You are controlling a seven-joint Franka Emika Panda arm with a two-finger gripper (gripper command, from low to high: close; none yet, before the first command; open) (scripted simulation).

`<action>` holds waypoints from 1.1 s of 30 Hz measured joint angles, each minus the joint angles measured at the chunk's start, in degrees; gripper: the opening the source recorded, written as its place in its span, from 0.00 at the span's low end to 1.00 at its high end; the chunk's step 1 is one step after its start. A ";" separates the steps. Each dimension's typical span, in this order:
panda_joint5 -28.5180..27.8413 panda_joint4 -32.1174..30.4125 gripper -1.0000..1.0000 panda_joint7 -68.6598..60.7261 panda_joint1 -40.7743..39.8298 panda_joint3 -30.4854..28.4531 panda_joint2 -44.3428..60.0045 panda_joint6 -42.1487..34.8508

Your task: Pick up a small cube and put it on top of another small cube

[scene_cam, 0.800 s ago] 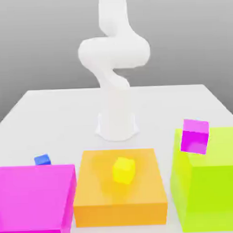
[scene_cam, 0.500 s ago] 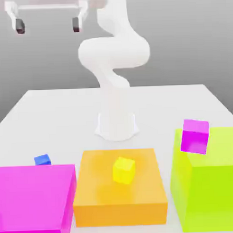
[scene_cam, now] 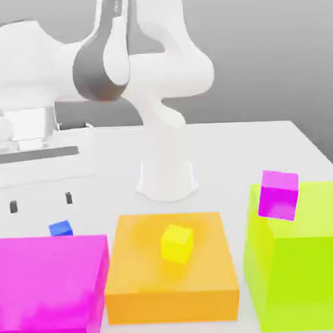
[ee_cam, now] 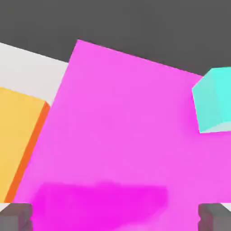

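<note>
Big magenta block crowds blue cube; above is clear.

I'm seeing even, bright, diffuse light with no glare. Shadows are soft: a faint dark smear on the big magenta block in the hand view, and a dim patch beside the yellow cube on the orange block.

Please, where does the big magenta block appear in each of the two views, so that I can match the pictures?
Exterior view: the big magenta block fills the lower corner at the exterior view's left, in front of the small blue cube.
Hand view: the same block covers most of the picture, under the gripper.
Shared landmark: the big orange block beside it.
</note>
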 joint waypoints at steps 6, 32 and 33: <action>-1.75 -5.87 0.50 -11.57 -2.32 -5.73 6.83 5.73; 22.08 -4.71 0.50 -36.39 -22.49 16.21 22.04 16.88; 23.63 -4.55 0.50 -37.53 -24.14 18.25 22.66 17.26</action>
